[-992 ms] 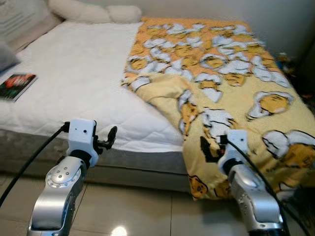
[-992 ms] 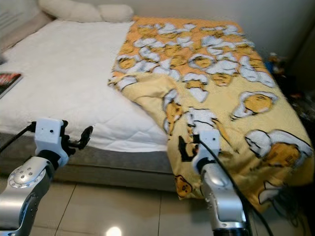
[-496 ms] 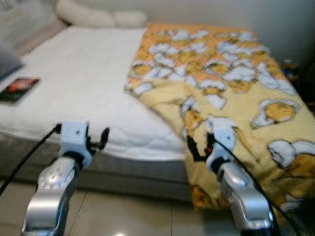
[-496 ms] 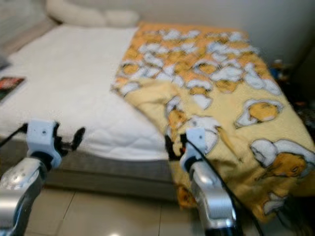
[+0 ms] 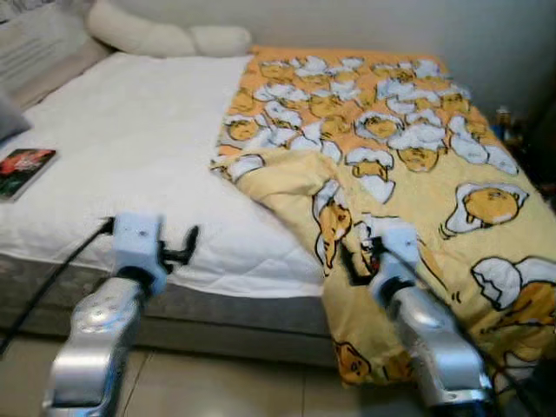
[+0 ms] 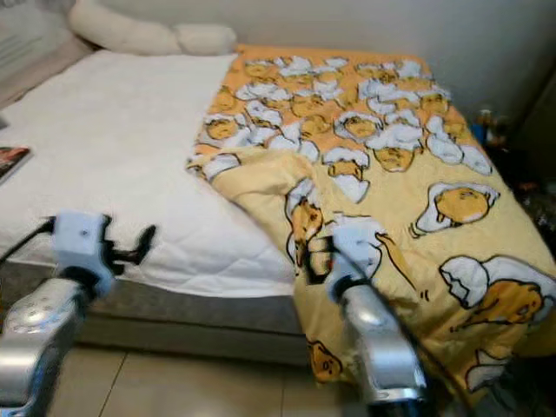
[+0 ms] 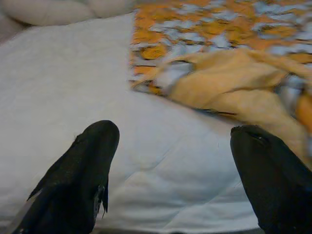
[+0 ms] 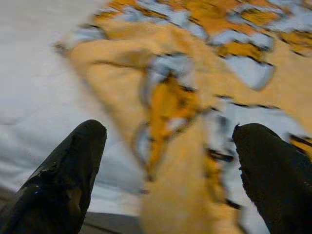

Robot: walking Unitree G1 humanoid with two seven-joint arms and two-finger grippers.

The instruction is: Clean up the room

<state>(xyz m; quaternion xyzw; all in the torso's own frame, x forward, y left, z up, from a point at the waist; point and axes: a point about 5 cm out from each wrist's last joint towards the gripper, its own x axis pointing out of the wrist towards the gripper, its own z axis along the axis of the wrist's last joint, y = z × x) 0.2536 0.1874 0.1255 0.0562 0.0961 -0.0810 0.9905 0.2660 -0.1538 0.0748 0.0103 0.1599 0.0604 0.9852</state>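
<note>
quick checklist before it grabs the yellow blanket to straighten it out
1. Right gripper open: ok, fingers wide apart.
2. Right gripper lined up on blanket: ok, folded edge lies between its fingers.
3. Left gripper open: ok.
4. Left gripper at blanket: not ok, it faces bare white mattress.
5. Nothing lying on blanket: ok; book lies apart on the mattress.
6. Blanket hem at floor free: cannot tell.

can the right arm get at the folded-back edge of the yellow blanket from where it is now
Probably yes. The right gripper is open and held just in front of the blanket, whose folded-back edge lies on the bare mattress a little beyond and to its left. Nothing sits between them.
</note>
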